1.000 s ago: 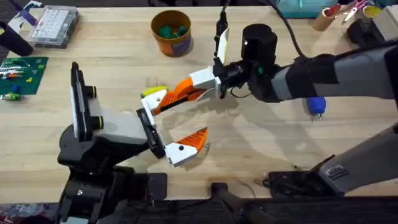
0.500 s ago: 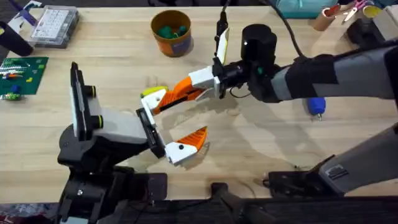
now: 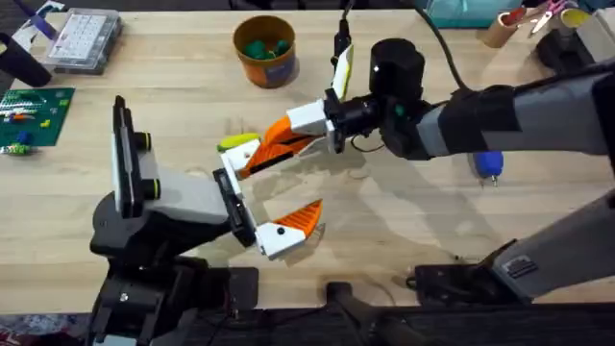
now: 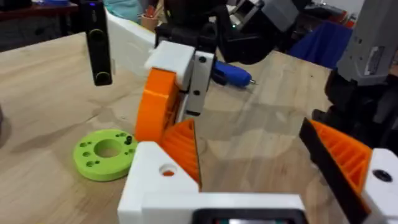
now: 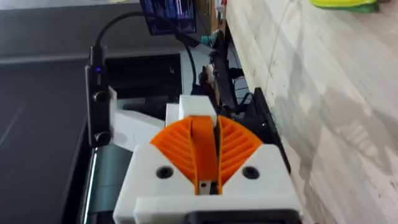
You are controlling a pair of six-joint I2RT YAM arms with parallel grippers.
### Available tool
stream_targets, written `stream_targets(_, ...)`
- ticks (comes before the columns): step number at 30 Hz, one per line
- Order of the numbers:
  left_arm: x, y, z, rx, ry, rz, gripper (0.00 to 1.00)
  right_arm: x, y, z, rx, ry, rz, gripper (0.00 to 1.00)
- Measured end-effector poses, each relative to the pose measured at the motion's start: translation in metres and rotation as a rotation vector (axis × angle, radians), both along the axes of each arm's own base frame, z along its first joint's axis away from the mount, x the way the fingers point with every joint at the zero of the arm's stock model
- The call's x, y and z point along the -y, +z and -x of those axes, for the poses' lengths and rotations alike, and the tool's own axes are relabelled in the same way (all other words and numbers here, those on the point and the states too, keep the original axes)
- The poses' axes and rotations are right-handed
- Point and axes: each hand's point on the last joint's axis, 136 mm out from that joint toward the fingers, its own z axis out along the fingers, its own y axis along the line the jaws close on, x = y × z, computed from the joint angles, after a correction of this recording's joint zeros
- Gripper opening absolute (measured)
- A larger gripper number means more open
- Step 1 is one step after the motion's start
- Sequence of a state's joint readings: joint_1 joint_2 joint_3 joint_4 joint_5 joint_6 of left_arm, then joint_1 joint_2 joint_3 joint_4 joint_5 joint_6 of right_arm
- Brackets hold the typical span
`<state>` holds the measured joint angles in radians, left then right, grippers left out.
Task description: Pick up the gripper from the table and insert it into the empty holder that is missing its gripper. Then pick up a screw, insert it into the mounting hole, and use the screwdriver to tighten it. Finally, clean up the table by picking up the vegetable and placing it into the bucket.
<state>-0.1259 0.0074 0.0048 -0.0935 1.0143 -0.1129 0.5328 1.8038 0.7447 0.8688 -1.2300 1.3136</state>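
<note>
The right arm reaches in from 3 o'clock across the middle of the table, and the right gripper (image 3: 276, 144) is opening, letting go of the gripper (image 3: 240, 154) – in the right wrist view its two orange pads (image 5: 233, 146) stand slightly apart with a thin orange edge between them. The gripper's white base sits at the upper end of the holder (image 3: 231, 204), the black bracket on the light-grey hand at about 8 o'clock; the two look to be touching, though I cannot tell whether the base is fully home in its socket. From the left wrist the gripper (image 4: 163, 173) shows a round hole in its white block, with its ribbed orange wedge rising toward the right arm's fingers above it. The left gripper (image 3: 283, 183) stands wide apart, its twin finger (image 3: 291, 221) with the black dot at the bracket's lower end. A yellow-green disc (image 3: 233, 142) lies flat on the wood just beside the gripper's base. The bucket (image 3: 264, 50) stands at 12 o'clock with green pieces inside – well apart from both arms. A blue screwdriver (image 3: 490, 164) lies at 3 o'clock, partly under the right arm
</note>
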Motion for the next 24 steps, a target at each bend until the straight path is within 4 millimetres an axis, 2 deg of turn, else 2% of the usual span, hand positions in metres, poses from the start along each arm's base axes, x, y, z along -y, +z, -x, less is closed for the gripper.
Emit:
stream_targets(5, 0.004, 0.0, 0.007, 0.013, -0.045, -0.002, 0.986, -0.003, -0.003, -0.004, -0.006, -0.033, 0.016, 0.198)
stream_targets(8, 0.006, 0.001, 0.012, 0.034, -0.072, -0.008, 0.986, -0.003, -0.007, -0.008, -0.021, -0.06, 0.032, 0.282)
stream_targets(12, 0.007, 0.001, 0.014, 0.047, -0.085, -0.013, 0.986, -0.004, -0.008, -0.011, -0.024, -0.077, 0.038, 0.446)
stream_targets(17, 0.007, 0.001, 0.014, 0.051, -0.088, -0.015, 0.986, 0.001, -0.008, -0.017, -0.027, -0.094, 0.037, 0.965)
stream_targets(24, 0.007, 0.001, 0.014, 0.052, -0.089, -0.015, 0.986, 0.022, -0.008, -0.042, -0.031, -0.171, 0.036, 0.993)
